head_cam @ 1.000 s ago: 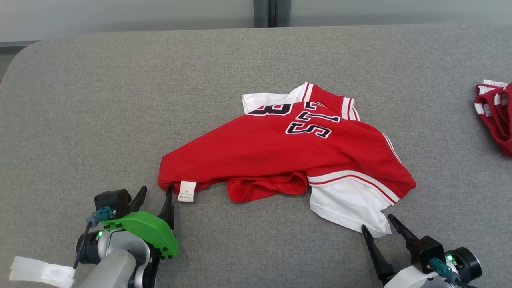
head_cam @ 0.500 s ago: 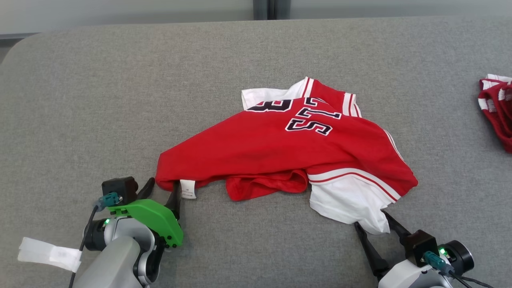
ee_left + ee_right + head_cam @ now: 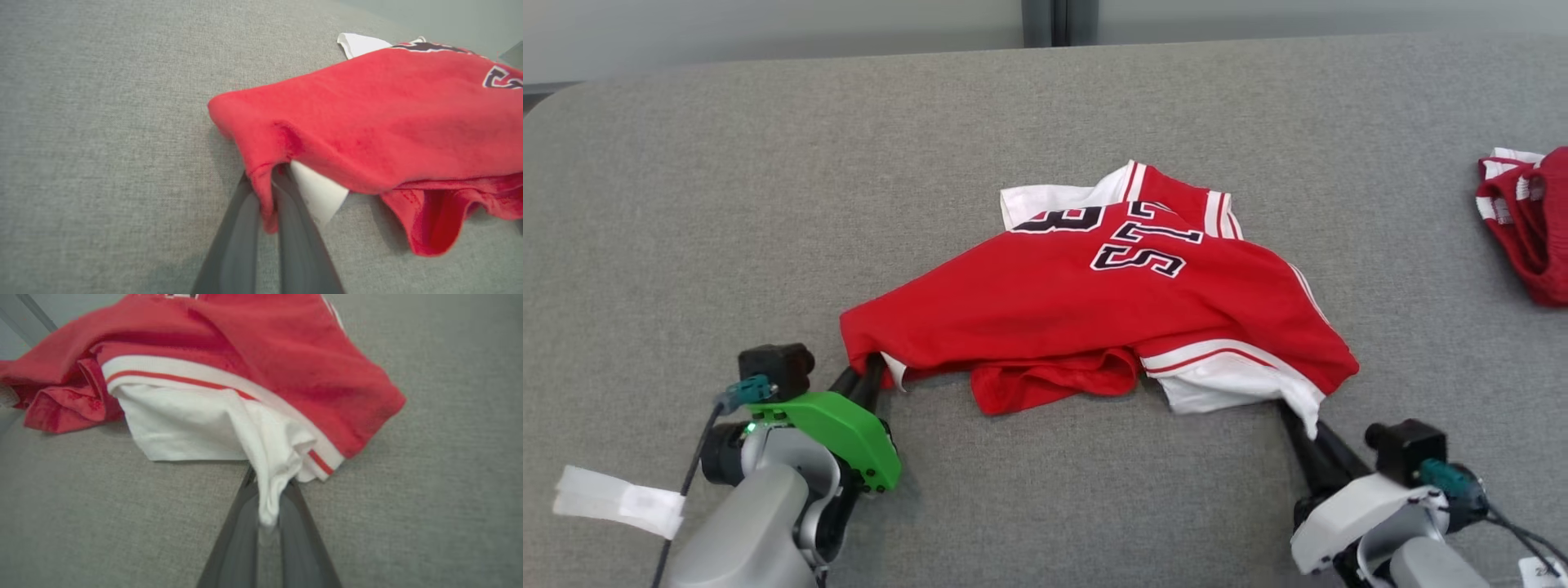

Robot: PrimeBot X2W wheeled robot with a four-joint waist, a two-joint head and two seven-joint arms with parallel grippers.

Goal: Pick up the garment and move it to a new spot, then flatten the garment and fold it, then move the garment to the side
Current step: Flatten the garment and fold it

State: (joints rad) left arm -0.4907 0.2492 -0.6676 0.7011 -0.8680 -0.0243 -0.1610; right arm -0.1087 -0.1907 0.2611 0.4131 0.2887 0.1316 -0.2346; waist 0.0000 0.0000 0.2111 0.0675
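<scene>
Garment point(image 3: 1094, 318) in left hand point(image 3: 871, 371) and right hand point(image 3: 1297, 416)

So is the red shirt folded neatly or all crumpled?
Crumpled, not folded. The shirt lies bunched on the table, its red hem rolled under and its white sleeve twisted.

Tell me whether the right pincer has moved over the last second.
Yes. The right pincer moved forward, up the head view, and shut on the white sleeve of the jersey, judged against the red garment at the right edge, which barely shifted.
</scene>
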